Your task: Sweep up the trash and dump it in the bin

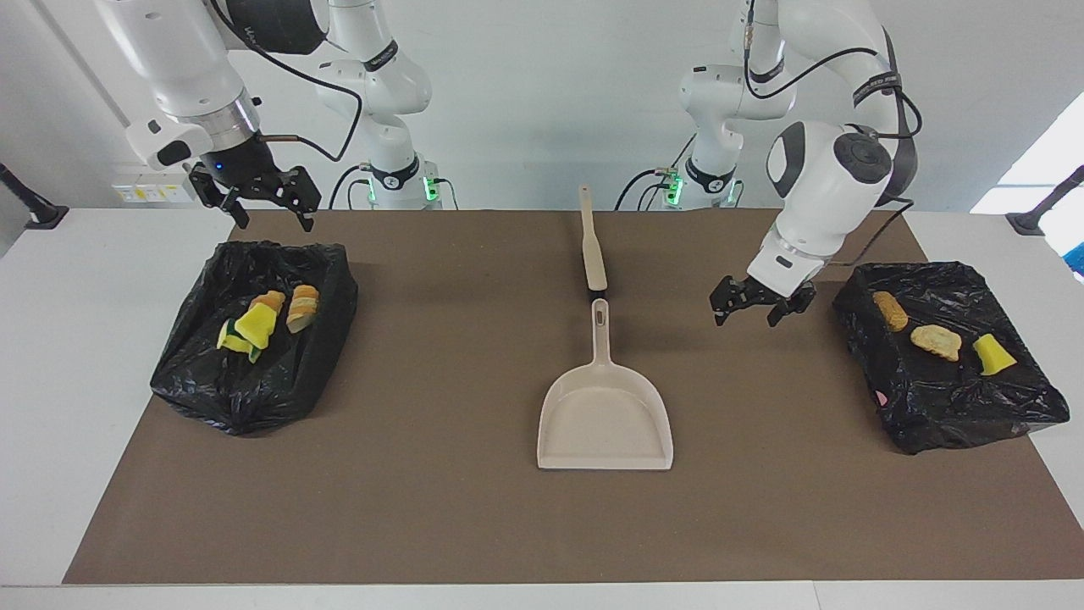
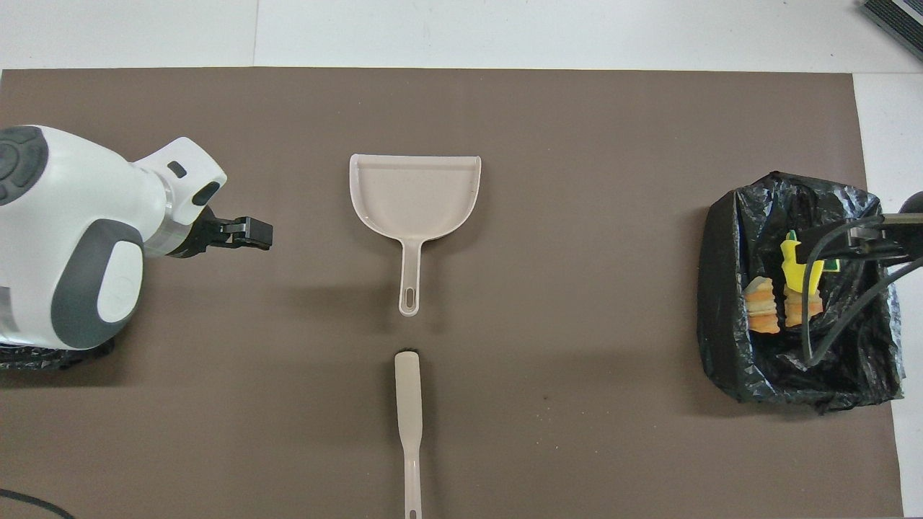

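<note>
Open left gripper [image 1: 760,307] beside bagged trash [image 1: 935,339]

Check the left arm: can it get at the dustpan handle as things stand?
Probably yes. The left gripper hangs open over bare mat, and nothing lies between it and the dustpan handle.
</note>
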### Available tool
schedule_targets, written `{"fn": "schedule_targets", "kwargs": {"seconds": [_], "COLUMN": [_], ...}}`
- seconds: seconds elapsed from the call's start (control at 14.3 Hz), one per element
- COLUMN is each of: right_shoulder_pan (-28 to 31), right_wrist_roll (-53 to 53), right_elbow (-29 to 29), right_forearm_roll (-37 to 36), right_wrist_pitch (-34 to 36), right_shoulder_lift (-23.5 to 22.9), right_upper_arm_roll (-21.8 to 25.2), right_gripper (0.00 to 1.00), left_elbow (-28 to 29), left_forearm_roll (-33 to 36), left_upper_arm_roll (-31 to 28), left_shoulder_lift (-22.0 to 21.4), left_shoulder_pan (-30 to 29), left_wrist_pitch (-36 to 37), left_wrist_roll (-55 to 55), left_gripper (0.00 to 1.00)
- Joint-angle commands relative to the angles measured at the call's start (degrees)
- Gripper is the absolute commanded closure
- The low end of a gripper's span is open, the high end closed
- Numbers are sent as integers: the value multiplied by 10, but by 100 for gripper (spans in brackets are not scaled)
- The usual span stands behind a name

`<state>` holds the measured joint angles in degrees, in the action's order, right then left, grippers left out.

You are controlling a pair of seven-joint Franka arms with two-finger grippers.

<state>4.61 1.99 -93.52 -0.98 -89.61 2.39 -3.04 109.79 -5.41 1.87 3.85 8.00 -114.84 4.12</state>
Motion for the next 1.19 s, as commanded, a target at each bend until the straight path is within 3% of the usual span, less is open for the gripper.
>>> {"fn": "schedule_targets", "kwargs": {"seconds": [0.0,0.35,0.84,1.12], "right_shoulder_pan": [1,1,1,1], "right_wrist_roll": [6,6,6,6], "right_elbow": [-11,-11,-11,-11], "right_forearm_roll": [3,3,3,3], "right_wrist_pitch": [-5,-5,-5,-5], "right_shoulder_lift": [9,9,9,9], "right_upper_arm_roll": [-1,-1,-1,-1], "right_gripper": [0,0,0,0], "left_elbow": [6,-4,-163,-217], "left_forearm_roll": [1,1,1,3], "left_upper_arm_roll": [6,6,-5,-18], "left_shoulder_lift": [-25,-56,-60,-70], "left_shoulder_pan": [-46,-97,-103,-104], "left_wrist_pitch": [37,69,223,296], "left_wrist_roll": [-61,-118,-109,-108], "left_gripper": [0,0,0,0]}}
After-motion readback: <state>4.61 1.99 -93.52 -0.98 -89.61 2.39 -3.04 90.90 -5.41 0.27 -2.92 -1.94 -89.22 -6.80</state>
